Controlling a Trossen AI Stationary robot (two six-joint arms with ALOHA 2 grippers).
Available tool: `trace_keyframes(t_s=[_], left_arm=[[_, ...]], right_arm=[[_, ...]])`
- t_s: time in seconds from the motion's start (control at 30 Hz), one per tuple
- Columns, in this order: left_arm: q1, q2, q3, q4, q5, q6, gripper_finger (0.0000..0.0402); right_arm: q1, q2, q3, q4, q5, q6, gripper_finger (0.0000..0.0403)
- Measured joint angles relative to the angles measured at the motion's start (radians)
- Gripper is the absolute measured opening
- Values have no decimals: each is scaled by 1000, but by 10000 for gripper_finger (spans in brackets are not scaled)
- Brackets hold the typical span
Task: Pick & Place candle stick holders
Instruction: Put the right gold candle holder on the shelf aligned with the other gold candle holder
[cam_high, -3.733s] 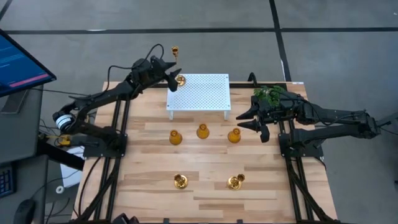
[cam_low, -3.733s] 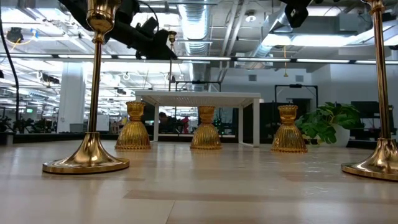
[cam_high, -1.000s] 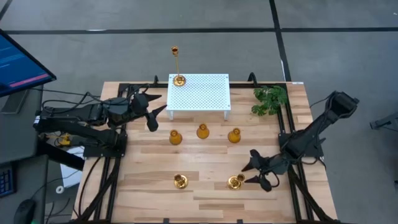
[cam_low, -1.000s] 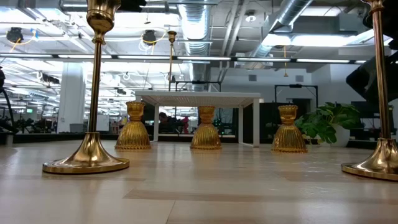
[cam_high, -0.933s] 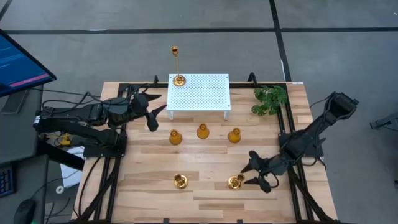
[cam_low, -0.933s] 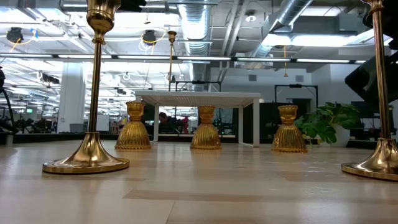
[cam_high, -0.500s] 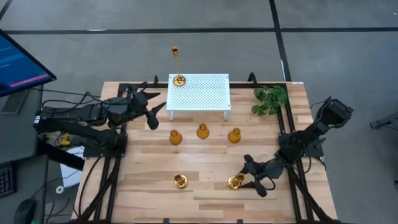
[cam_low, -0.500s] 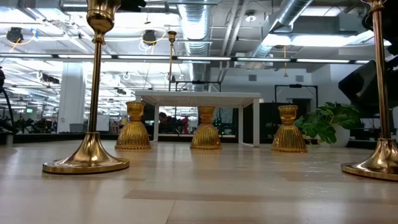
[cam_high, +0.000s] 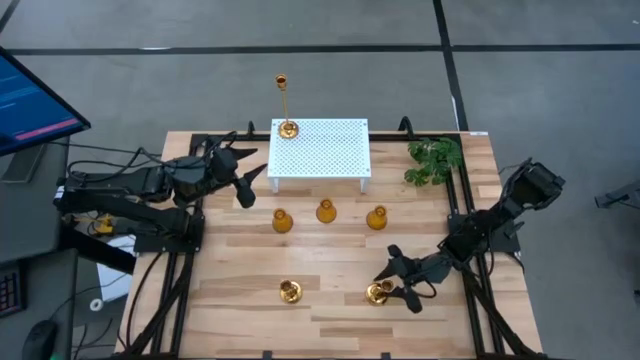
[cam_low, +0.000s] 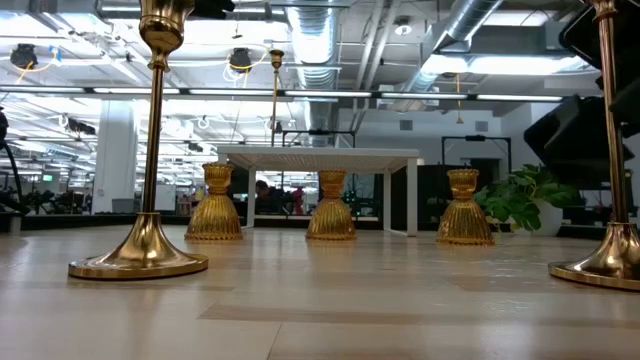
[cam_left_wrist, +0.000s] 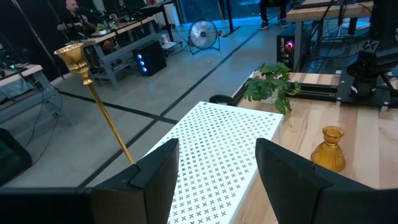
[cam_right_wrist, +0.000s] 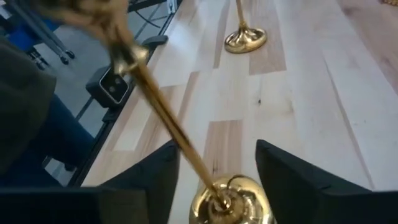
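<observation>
A white perforated stand (cam_high: 318, 150) carries one brass candlestick (cam_high: 287, 128) on its far left corner, resting on its round base. Three amber bulb holders (cam_high: 325, 211) stand in a row in front of the stand. Two brass candlesticks stand near the table's front, one on the left (cam_high: 290, 291) and one on the right (cam_high: 378, 292). My right gripper (cam_high: 393, 283) is open and low. Its fingers stand on either side of the right candlestick's stem (cam_right_wrist: 165, 115) without touching it. My left gripper (cam_high: 250, 178) is open and empty, left of the stand.
A green leafy plant (cam_high: 435, 160) sits at the table's far right corner. A monitor (cam_high: 35, 100) stands off the table's left side. Bare wood lies between the amber row and the front candlesticks.
My right gripper has gone toward the table's left edge, up to the front right candlestick, and now straddles its stem, still open. The candlestick has stayed in place.
</observation>
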Motion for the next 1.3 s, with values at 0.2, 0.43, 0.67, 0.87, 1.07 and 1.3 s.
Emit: trace_keyframes(t_s=[0.2,0.43,0.67,0.87,1.07,1.3], left_arm=[[0,0,0,0,0,23,214],[0,0,0,0,-22,27,214],[0,0,0,8,-22,27,214],[0,0,0,15,-22,27,214],[0,0,0,16,-22,27,214],[0,0,0,19,-22,27,214]], right_arm=[[17,0,0,11,-2,-1,130],[6,0,0,45,-2,-58,103],[-12,0,0,45,-3,-62,87],[-13,-1,0,53,-66,-63,22],[-14,-1,2,55,-63,-60,22],[-101,-81,16,48,-45,-81,14]])
